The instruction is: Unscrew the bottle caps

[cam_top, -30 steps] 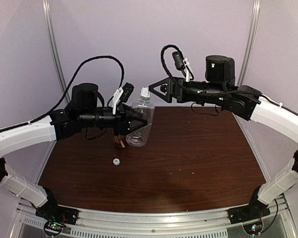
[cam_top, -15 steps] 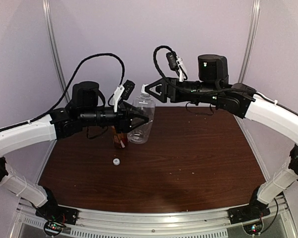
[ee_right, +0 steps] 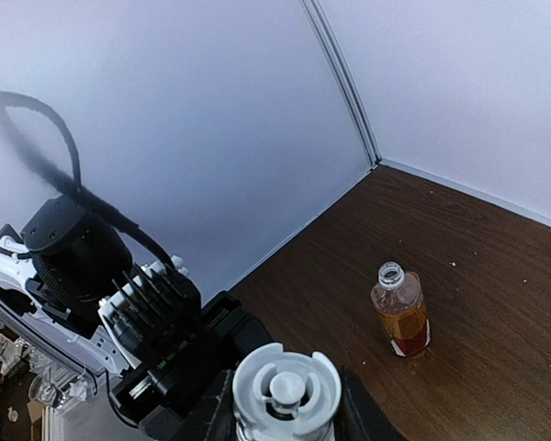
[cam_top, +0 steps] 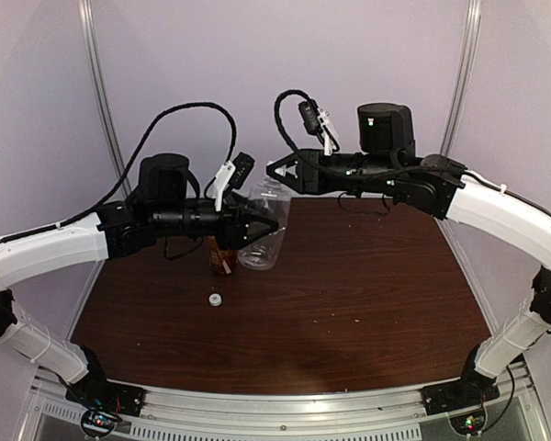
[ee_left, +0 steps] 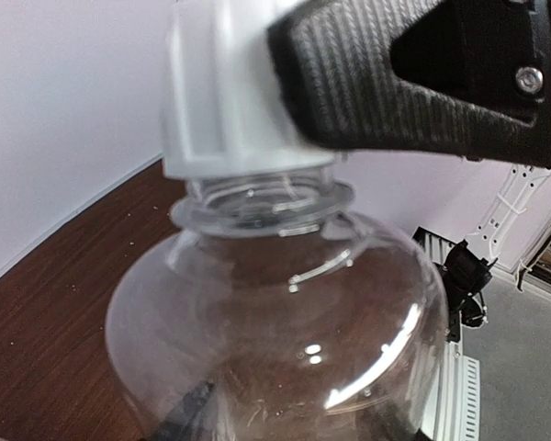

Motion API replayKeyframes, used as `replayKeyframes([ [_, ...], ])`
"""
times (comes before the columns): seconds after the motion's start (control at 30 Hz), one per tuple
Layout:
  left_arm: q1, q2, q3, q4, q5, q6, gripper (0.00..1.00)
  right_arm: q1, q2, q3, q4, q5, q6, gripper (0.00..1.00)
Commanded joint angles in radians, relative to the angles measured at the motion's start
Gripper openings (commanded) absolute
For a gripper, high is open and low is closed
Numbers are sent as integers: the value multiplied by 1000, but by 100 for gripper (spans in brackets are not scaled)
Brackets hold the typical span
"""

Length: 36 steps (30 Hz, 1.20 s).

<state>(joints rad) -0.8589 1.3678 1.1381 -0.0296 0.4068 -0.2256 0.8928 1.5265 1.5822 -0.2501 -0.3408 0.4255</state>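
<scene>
Right gripper (cam_top: 275,171) leftward around whitish plastic cap (ee_left: 230,101)

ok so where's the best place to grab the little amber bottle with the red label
Probably around its labelled middle, coming in level from the side. The small amber-liquid plastic bottle stands upright on the dark wooden table with its neck open, so a side grip on the straight body should keep it from tipping or spilling.
</scene>
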Motion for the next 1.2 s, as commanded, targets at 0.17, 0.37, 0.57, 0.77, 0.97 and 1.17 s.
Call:
replayKeyframes([
  [0.17, -9, -8, 14, 38, 48, 15, 22, 3, -24, -24, 56, -57, -27, 7],
  [0.37, -9, -44, -30, 100, 161, 37, 23, -31, -78, -103, 175, -232, -57, 0],
  [0.57, -9, -60, -36, 162, 448, 47, 23, -46, -90, -120, 247, -590, -158, 1],
  [0.77, -9, -70, -60, 306, 614, -65, 23, -54, -68, -126, 370, -860, -142, 10],
  [0.97, -9, -91, -53, 250, 588, -30, 23, -63, -61, -120, 356, -845, -128, 35],
  [1.17, -9, -91, -35, 139, 436, 33, 23, -63, -69, -50, 183, -642, -135, 64],
])
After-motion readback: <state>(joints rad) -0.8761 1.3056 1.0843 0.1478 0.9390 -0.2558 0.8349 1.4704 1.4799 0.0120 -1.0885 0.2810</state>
